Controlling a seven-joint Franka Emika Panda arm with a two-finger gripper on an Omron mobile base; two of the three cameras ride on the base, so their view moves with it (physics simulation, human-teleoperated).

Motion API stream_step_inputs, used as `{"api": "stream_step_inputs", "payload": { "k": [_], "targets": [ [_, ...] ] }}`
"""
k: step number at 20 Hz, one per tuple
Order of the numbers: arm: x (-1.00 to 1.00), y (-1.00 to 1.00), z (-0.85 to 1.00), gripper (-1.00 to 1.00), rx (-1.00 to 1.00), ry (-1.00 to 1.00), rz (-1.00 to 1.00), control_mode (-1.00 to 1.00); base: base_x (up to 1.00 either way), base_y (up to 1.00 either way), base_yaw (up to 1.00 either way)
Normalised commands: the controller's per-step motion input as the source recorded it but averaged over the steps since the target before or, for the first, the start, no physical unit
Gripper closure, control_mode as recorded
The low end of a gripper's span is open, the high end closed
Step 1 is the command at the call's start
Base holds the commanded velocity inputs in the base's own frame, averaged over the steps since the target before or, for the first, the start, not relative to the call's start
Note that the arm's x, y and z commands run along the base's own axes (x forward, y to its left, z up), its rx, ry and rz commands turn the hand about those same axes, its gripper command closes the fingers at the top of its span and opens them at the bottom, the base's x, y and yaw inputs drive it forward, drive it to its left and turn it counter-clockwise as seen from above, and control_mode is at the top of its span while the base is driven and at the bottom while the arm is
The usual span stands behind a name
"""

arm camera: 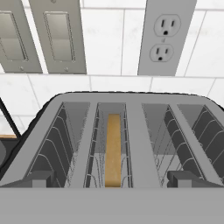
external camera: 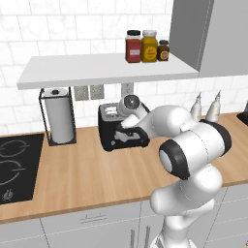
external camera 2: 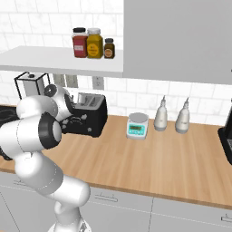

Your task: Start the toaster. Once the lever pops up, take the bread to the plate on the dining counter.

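A: Where does the robot stand in the task?

B: At the very first step, by the look of it. The toaster sits on the worktop against the tiled wall, just beside the paper towel holder, and the arm is bent over its front. The lever looks not yet pressed.

A: And the bread?

B: The bread stands on edge in the toaster's second slot from the left, seen from above in the hand view, with the wall outlet behind it.

A: What is the gripper doing?

B: The gripper has its fingers spread wide, one tip at each side of the toaster's top, pinching nothing.

A: So the next move?

B: Probably finding the lever on the toaster's front and pushing it down. The bread should stay put until the lever pops up.
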Motion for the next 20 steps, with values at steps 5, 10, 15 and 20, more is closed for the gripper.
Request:
{"api": "stream_step_inputs", "payload": {
  "k": [5,10,15,20],
  "targets": [
    [0.00,0.00,0.00,-1.00,0.00,0.00,0.00,-1.00,0.00,0.00,0.00],
    [0.00,0.00,0.00,-1.00,0.00,0.00,0.00,-1.00,0.00,0.00,0.00],
    [0.00,0.00,0.00,-1.00,0.00,0.00,0.00,-1.00,0.00,0.00,0.00],
    [0.00,0.00,0.00,-1.00,0.00,0.00,0.00,-1.00,0.00,0.00,0.00]
  ]
}}
